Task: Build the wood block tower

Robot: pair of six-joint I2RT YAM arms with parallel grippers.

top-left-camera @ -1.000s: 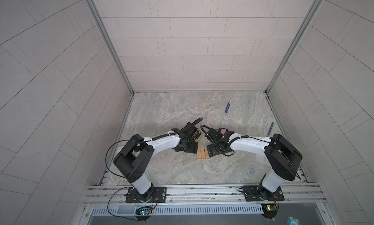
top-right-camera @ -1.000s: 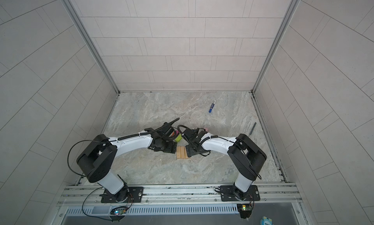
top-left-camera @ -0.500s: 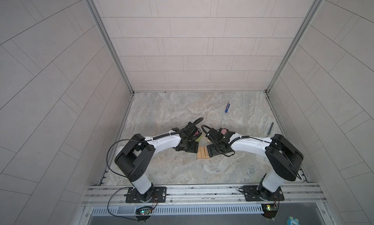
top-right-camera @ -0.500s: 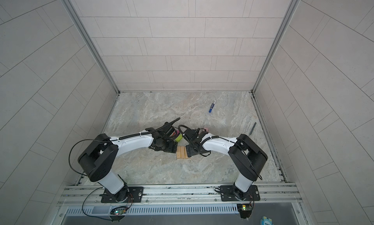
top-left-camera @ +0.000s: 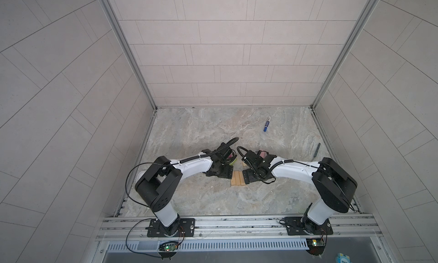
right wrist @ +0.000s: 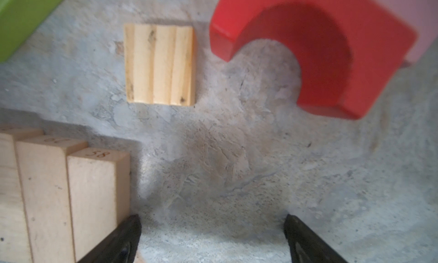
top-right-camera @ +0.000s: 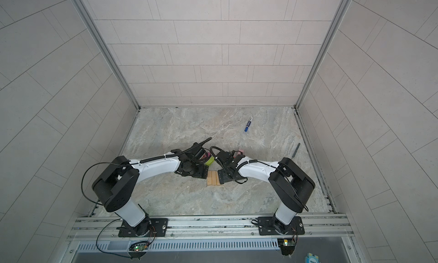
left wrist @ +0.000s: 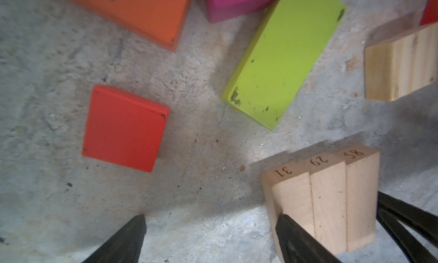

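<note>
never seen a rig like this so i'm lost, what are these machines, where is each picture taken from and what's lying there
These are two robot arms, the left arm and the right arm, bolted to a rail beside a stone-patterned table with tiled walls. The two wide pictures come from one double camera overhead. The close-ups come from a camera on each wrist: one looks past the left fingers, one past the right fingers. Both pairs stand open, holding nothing. Between the arms lie three plain planks side by side. Near them lie a red square block, a green brick, an orange brick, a magenta block, a bare wood block, a red arch and a pink block. A blue marker and a dark stick lie farther off.
</note>
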